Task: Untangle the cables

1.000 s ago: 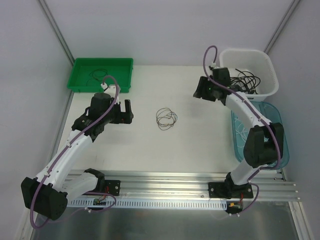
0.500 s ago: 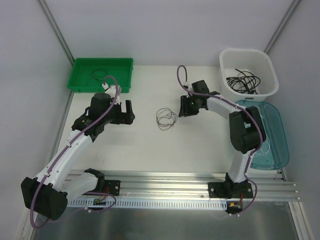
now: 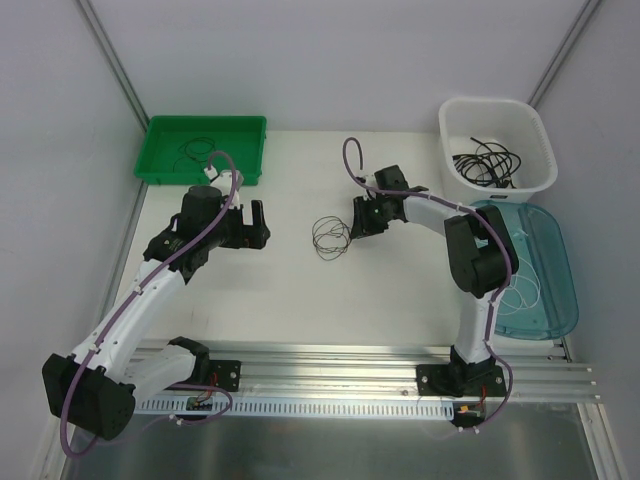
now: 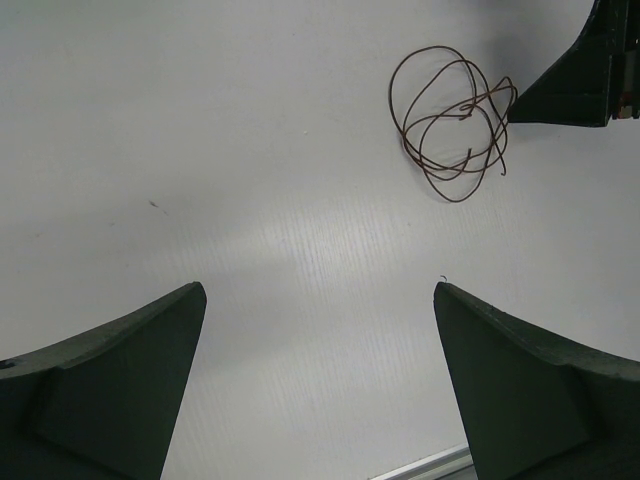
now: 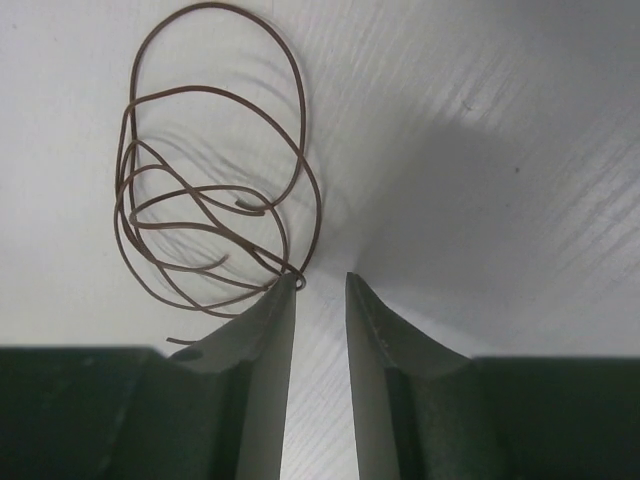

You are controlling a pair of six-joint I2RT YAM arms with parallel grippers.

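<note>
Nearest, on the right, a flat see-through blue plastic tray lies on the white table. Further in, the left gripper has its fingers spread wide and holds nothing. A small coil of thin brown wire lies mid-table. The right gripper is just beside it, its 2 fingers a little apart with nothing between them. The wire touches 1 fingertip. At the back, a green plastic tray holds thin cables. A white plastic basket holds black cables.
</note>
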